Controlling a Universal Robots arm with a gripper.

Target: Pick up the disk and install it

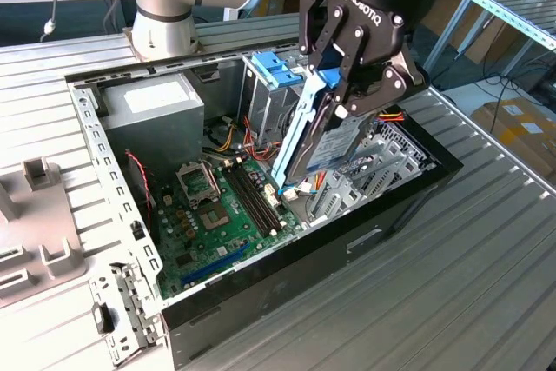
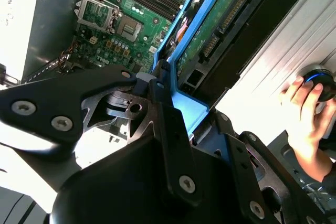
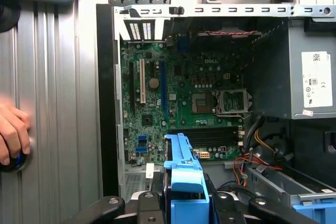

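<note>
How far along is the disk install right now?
Pickup looks done: the flat silver-black hard drive in blue plastic rails is clamped in the jaws of the black gripper. In hand: it hangs tilted over the open black computer case, above the green motherboard. Left: seating it; it isn't in a bay yet.

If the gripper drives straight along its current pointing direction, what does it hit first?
The disk in the gripper leads; its lower end would likely meet the motherboard near the memory slots first. Depth there is unclear.
</note>
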